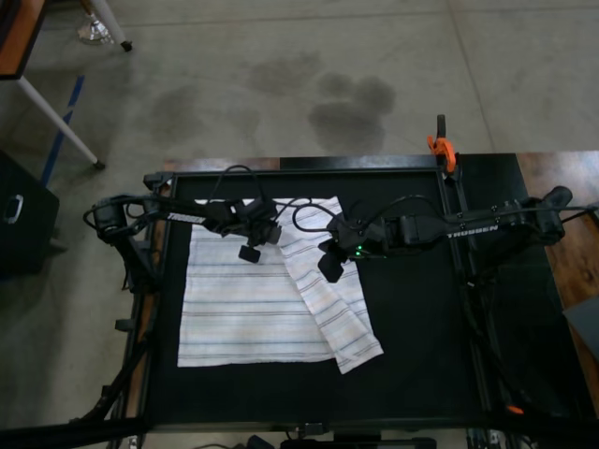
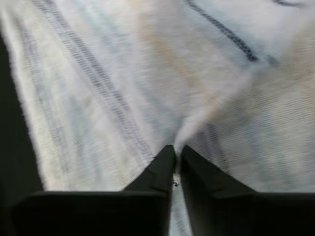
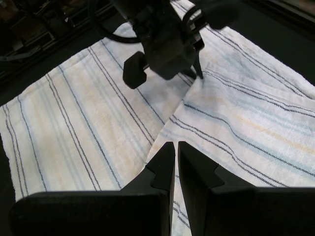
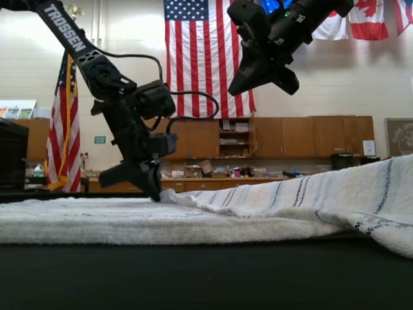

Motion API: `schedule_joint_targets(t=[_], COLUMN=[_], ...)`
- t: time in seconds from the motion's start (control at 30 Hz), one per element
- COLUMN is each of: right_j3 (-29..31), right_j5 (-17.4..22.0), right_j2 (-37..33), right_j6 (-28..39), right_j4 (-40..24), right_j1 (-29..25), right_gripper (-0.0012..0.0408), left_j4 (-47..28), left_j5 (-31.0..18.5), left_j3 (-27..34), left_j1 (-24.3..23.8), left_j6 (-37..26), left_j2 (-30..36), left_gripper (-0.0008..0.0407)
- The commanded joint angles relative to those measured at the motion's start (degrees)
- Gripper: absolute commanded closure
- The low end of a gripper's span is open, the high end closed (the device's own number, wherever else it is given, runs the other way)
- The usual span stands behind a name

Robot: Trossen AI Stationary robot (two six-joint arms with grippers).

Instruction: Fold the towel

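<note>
One towel (image 1: 245,304) on the black worktop (image 1: 421,355), nearer its left edge in the top view, one side folded over diagonally. The left gripper (image 2: 175,152) looks pinched shut on a pucker of cloth; the right gripper (image 3: 175,147) is closed, empty, hovering above. If that thin pinch slips, the flap probably drops crooked.

Right pincer (image 3: 176,156) closed above striped towel (image 3: 74,128), other arm's pincer (image 3: 199,73) touching fold
</note>
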Motion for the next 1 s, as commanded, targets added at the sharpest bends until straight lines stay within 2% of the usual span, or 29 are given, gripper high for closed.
schedule_joint_targets(t=[0.0,0.17,0.37,0.7,0.97], right_j3=[0.0,0.0,0.0,0.0,0.0], right_j5=[0.0,0.0,0.0,0.0,0.0], right_j2=[0.02,0.02,0.02,0.02,0.02], right_j6=[0.0,0.0,-0.02,-0.02,0.0], right_j4=[0.02,0.0,-0.02,0.0,-0.02], right_j1=[0.0,0.0,0.0,0.0,0.0], right_gripper=[0.0391,0.0391,0.0391,0.0391,0.0391], left_j4=[0.35,0.33,-0.2,-5.25,-8.04], left_j5=[-0.46,-4.17,-4.83,-6.34,-7.78], left_j3=[0.04,0.04,0.04,0.37,0.35], left_j1=[0.28,0.46,0.46,0.55,4.87], left_j6=[0.13,1.81,2.21,2.23,3.54], left_j2=[-0.26,-0.02,-2.16,-10.64,-17.2], left_gripper=[0.0394,0.0399,0.0399,0.0399,0.0399])
